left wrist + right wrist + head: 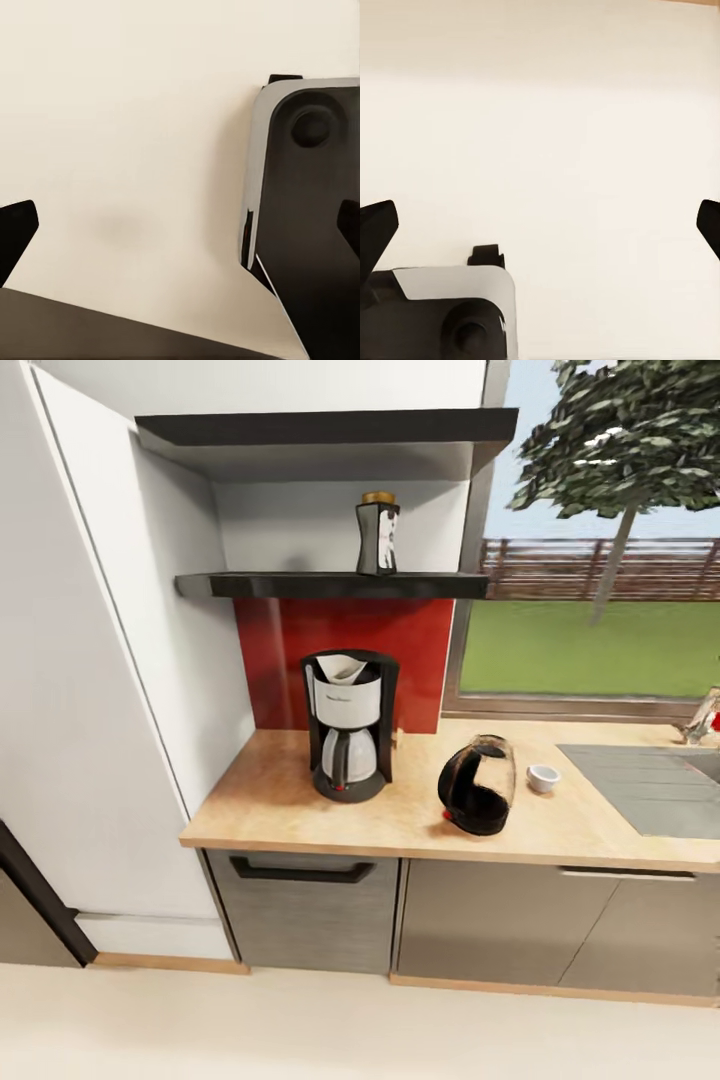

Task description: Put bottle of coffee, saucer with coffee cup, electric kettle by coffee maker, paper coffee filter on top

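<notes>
Left gripper (180, 225): its dark fingertips (16, 225) sit far apart at the wrist picture's two edges, so it is spread wide and holds nothing; it hangs over pale floor (135, 112), just beside a grey-rimmed dark part of the robot's base (300, 195).
Right gripper (540, 225): likewise spread wide and empty, pointing at the same pale floor with a base corner near one fingertip.
Reach: both grippers are low and well apart from every task thing; none lies between the fingers.
Countertop (300, 810): ahead of and above the grippers, beige slab over grey cabinets.
Coffee maker (347, 725): upright on the countertop near the red backsplash; this part looks done.
Paper coffee filter (347, 669): white paper seated in the machine's top; looks done.
Electric kettle (478, 785): on the countertop near the machine, upright; I judge it placed.
Coffee cup (543, 778): on the countertop just beyond the kettle, directly on the wood; not yet on a saucer.
Saucer: I cannot make one out.
Bottle of coffee (378, 536): upright on the kitchen shelf (330, 585), above the machine and farthest from the grippers; not yet moved.
Left to do: bottle down beside the machine, saucer set, cup onto it.
</notes>
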`<state>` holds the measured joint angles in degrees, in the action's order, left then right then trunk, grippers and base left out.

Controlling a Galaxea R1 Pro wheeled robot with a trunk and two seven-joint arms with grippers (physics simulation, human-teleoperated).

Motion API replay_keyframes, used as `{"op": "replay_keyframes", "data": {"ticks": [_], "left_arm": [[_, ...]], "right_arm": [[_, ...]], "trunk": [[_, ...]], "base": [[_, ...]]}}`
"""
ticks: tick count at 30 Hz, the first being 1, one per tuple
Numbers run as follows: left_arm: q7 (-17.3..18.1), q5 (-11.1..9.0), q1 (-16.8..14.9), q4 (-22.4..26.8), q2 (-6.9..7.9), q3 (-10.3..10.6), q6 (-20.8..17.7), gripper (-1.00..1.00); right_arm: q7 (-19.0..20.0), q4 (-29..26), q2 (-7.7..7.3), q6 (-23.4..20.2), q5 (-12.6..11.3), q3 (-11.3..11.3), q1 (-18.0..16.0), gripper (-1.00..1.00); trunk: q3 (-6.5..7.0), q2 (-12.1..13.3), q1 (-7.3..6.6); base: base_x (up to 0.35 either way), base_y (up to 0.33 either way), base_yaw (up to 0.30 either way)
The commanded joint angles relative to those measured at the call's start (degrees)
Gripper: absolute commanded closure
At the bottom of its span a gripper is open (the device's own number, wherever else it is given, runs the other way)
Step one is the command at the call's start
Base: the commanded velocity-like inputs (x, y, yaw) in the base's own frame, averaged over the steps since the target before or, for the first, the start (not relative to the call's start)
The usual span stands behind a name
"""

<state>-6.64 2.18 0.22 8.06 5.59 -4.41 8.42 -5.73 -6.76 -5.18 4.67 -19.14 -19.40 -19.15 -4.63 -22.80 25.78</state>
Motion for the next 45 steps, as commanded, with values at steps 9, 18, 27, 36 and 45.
{"op": "replay_keyframes", "data": {"ticks": [9, 18, 27, 36, 45], "left_arm": [[0.1, 0.3, -0.2, 0.1, 1.29, -0.4, 0.1, -1.00], [0.5, 0.0, -0.4, 7.6, 4.34, -0.8, 0.8, -1.00], [0.5, -0.4, -0.5, 15.6, 4.49, -1.1, 7.3, -1.00], [0.5, -4.3, -0.6, 34.2, 4.05, -1.2, 8.1, -1.00], [1.1, -6.0, -3.1, 52.6, 3.43, -0.6, 7.1, -1.00]], "right_arm": [[10.6, 3.5, -2.12, -0.2, -0.9, -0.3, 0.0, -1.00], [13.0, 5.2, -2.72, -0.5, -1.3, -0.4, 0.5, -1.00], [12.8, 5.1, -2.66, -3.3, -1.6, -0.3, 0.5, -1.00], [11.4, 5.0, -3.44, -6.4, -2.5, -0.2, 0.5, -1.00], [11.4, 5.1, -2.96, -6.5, -2.3, -0.4, 0.5, -1.00]], "trunk": [[-0.11, -0.1, 0.01], [-0.11, -0.1, 0.01], [-0.11, -0.1, 0.01], [-0.11, -0.1, 0.01], [-0.11, -0.1, 0.01]], "base": [[-0.111, -0.049, 0.000], [-0.005, -0.002, 0.000], [0.000, 0.000, 0.000], [0.000, 0.000, 0.000], [0.000, 0.000, 0.000]]}}
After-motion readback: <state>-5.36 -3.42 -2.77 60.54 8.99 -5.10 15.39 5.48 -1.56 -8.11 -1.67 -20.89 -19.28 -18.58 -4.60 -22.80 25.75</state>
